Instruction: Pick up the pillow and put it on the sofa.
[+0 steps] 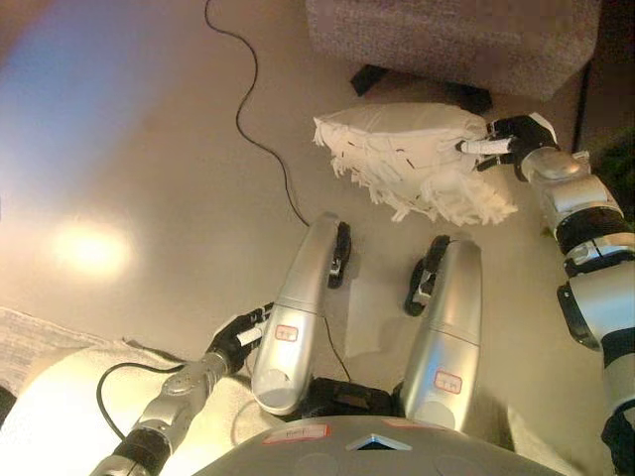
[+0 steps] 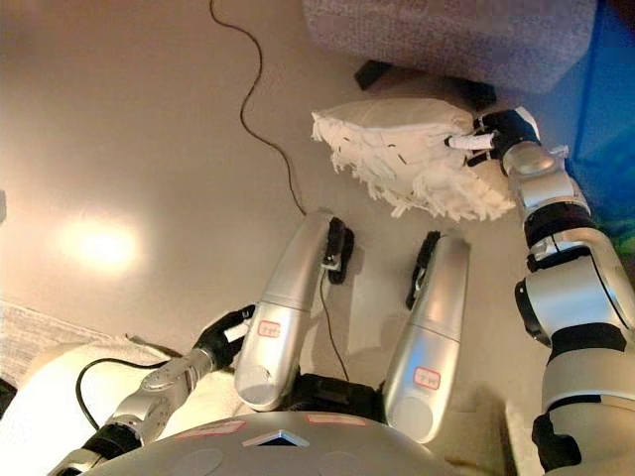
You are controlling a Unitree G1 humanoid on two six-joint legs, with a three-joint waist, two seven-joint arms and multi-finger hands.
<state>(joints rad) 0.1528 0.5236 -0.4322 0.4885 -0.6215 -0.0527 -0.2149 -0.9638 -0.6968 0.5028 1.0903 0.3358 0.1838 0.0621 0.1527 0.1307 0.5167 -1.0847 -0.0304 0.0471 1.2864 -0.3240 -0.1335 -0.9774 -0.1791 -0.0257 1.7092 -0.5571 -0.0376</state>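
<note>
Nearest to the camera, at the lower left, the left hand (image 1: 238, 337) hangs low beside the robot, over the edge of a pale padded seat. Its fingers are spread, so the hand is open. It holds nothing that I can see.

Farther away, to the right, the right arm reaches forward and the right hand (image 1: 506, 139) is at the right end of the pillow (image 1: 407, 159). The pillow is white, with a fringe of loose strips along its lower edge. The dark fingers are curled on the pillow's right corner, and a white fingertip (image 1: 483, 147) presses on the top side, so the hand grips the pillow. The pillow seems lifted a little above the floor, but this is not sure.

Farthest, at the top, stands the grey sofa (image 1: 456, 40). The pillow is just in front of the sofa's lower edge, not on it.
</note>
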